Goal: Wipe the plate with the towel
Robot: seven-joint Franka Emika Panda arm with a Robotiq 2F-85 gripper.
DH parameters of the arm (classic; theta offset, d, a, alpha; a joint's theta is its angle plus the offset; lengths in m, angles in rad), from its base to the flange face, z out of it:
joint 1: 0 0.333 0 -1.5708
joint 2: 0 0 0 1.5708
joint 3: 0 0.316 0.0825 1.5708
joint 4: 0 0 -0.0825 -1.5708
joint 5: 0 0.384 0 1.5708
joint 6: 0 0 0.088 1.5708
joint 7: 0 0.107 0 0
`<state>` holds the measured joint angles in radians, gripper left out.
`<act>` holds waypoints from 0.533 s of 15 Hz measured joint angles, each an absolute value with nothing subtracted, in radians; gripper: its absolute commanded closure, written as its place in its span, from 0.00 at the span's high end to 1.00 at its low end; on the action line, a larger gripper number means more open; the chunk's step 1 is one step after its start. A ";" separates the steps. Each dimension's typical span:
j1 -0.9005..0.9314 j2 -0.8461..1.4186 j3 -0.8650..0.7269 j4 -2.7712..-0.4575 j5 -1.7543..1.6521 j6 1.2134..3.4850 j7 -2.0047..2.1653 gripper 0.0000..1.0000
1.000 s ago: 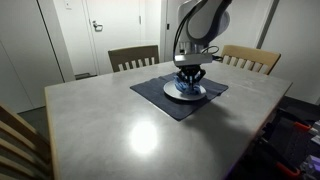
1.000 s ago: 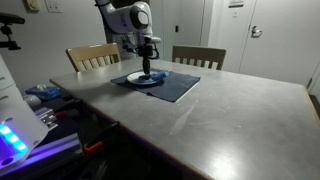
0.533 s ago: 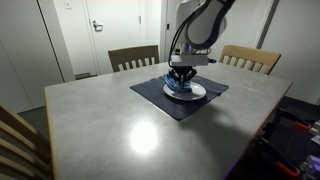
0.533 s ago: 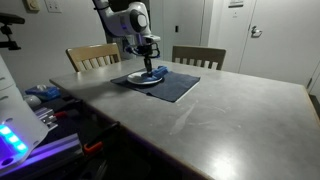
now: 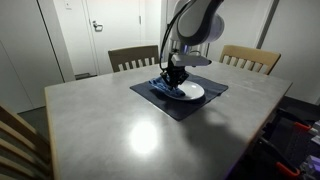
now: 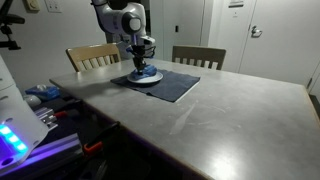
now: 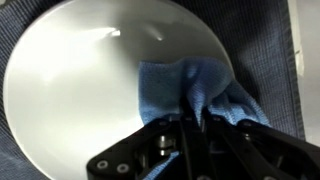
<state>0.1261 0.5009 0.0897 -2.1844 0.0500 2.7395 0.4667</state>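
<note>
A white plate (image 7: 80, 80) lies on a dark blue placemat (image 5: 180, 104) at the far side of the table; the plate shows in both exterior views (image 5: 191, 91) (image 6: 148, 77). My gripper (image 7: 190, 118) is shut on a light blue towel (image 7: 175, 85) and presses it onto the plate near its edge. In both exterior views the gripper (image 5: 172, 82) (image 6: 140, 68) stands straight down over the plate. The towel (image 5: 166, 90) bunches under the fingers.
Two wooden chairs (image 5: 133, 57) (image 5: 250, 58) stand behind the grey table (image 5: 120, 130). Another chair back (image 5: 18, 135) is at the near corner. The placemat also shows in an exterior view (image 6: 175, 87). Equipment with lights (image 6: 20, 135) sits beside the table.
My gripper has slid with the towel across the plate, leftward in one exterior view, from the plate's middle to its edge.
</note>
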 measured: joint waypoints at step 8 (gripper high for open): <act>0.096 0.471 0.083 -2.184 0.159 2.455 0.365 0.02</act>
<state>0.0960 0.4711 0.0833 -2.1836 0.1594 2.4554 0.3646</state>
